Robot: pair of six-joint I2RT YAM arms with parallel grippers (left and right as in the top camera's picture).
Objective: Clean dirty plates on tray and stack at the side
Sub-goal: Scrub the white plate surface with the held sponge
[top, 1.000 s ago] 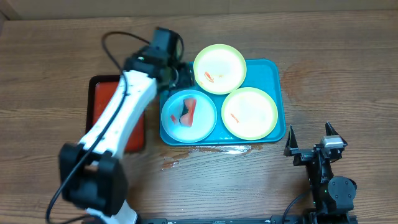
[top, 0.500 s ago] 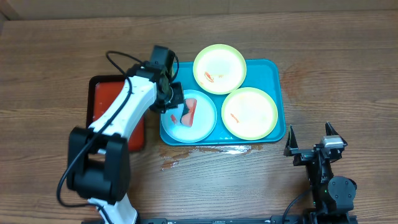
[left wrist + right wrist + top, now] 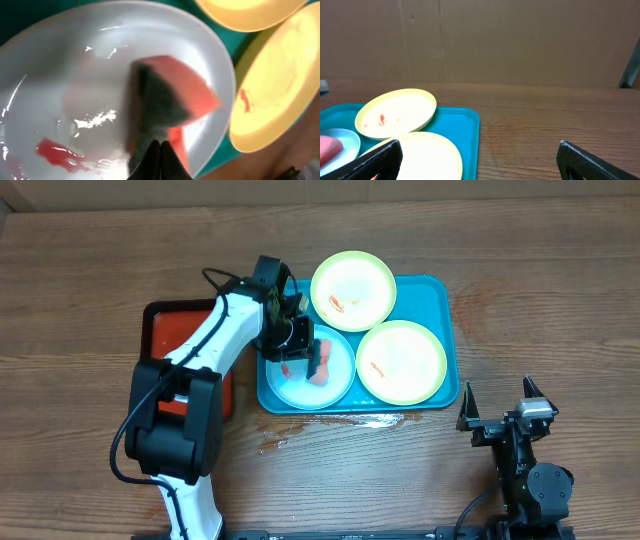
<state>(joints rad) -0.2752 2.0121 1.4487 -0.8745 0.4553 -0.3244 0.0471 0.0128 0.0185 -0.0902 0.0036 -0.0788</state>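
status of work: early. no plate is stacked at the side; all three sit in the turquoise tray (image 3: 448, 288). cleaning is under way on one plate only.

left gripper (image 3: 303, 360): shut, empty, beside a sponge (image 3: 320, 370), orange-red with a dark scouring face, lying on the light blue plate (image 3: 298, 392) at the left end of the tray. in the left wrist view the fingertips (image 3: 152, 159) are shut together beside the sponge (image 3: 172, 92), which looks to rest on the plate surface; contact cannot be confirmed. a red smear (image 3: 52, 150) and wet streaks show on the plate beside it, so this plate is judged not yet clean.

right gripper (image 3: 497, 402): released, jaws spread, empty, parked at the near right of the table (image 3: 560, 270), well apart from the tray.

containers:
- turquoise tray: holds the blue plate, the far yellow-green plate (image 3: 352, 290) and the right yellow-green plate (image 3: 401, 361). both yellow-green plates carry small orange-red marks and appear untouched. the far one overhangs the tray's far rim.
- red tray (image 3: 165, 330), just left of the turquoise one: largely covered by the left arm; contents cannot be told.

a wet patch (image 3: 370, 420) lies on the table along the tray's near edge.

outstanding, by judgement: finish the blue plate, wipe two more, stack all three.
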